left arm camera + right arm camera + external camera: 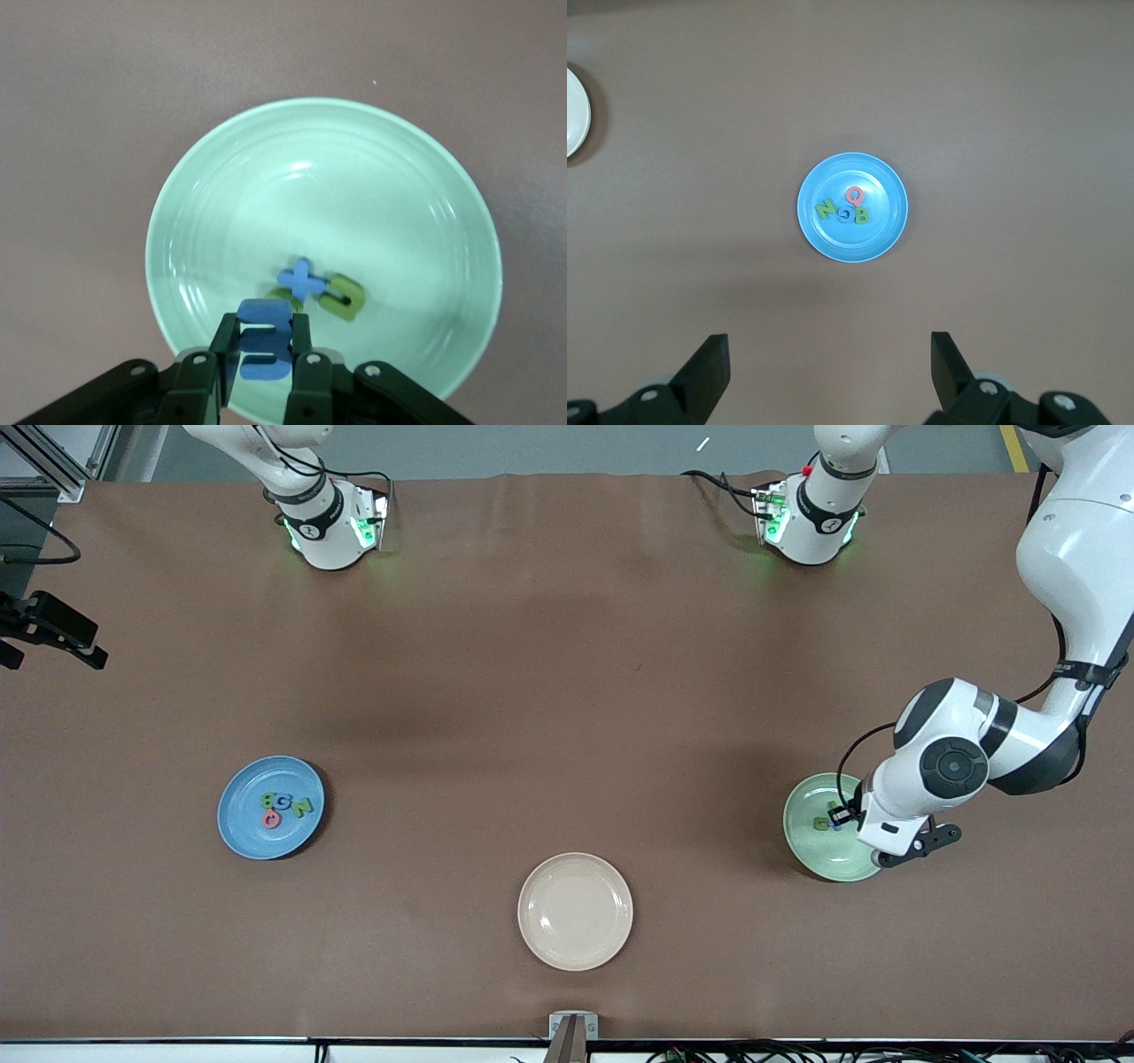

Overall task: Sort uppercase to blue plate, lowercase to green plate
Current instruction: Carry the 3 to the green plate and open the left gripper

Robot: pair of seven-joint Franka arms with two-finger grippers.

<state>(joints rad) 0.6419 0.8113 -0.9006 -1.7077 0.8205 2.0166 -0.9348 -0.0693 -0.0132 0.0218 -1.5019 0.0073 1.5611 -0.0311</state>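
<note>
Nearest the front camera, round cream plate [575, 911] bare on brown counter [567, 691]. Four uppercase foam letters [285, 807] lodged in round light-blue plate [270, 807]; right end effector [828, 376] spread, high above it. Three lowercase foam letters [314, 290] down in round mint-green plate [323, 177]; fourth, blue three-pronged letter [263, 341], pinched in left end effector [261, 354] over that plate, release outstanding.

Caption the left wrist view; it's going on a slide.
Left end effector holds the blue m over the green plate, where other lowercase letters lie.
</note>
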